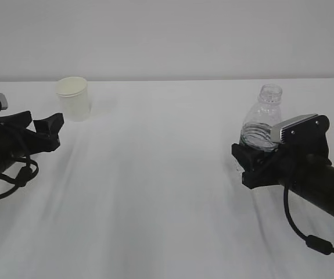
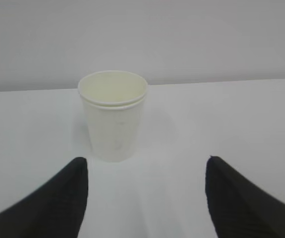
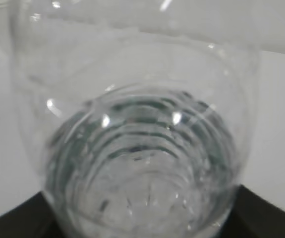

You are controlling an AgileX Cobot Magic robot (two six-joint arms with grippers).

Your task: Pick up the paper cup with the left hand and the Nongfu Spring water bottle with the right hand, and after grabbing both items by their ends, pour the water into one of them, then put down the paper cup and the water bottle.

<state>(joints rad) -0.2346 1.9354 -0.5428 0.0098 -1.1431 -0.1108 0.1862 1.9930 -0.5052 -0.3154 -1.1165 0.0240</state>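
Note:
The off-white paper cup (image 1: 74, 99) stands upright on the white table at the far left, and it sits centre-left in the left wrist view (image 2: 113, 116). My left gripper (image 1: 50, 131) is a short way in front of the cup and clear of it. In its own view the left gripper (image 2: 145, 161) is open, with only bare table between its fingers. The clear Nongfu Spring water bottle (image 1: 262, 119) stands upright at the right with its neck uncapped. My right gripper (image 1: 251, 163) is partly open around its lower body. The ribbed bottle (image 3: 137, 139) fills the right wrist view, showing green tints. I cannot make out the water level.
The white table (image 1: 167, 203) stretches between the two arms under a plain pale wall. A black cable loop (image 1: 312, 241) hangs below the right arm, and cables curl under the left arm (image 1: 10, 180).

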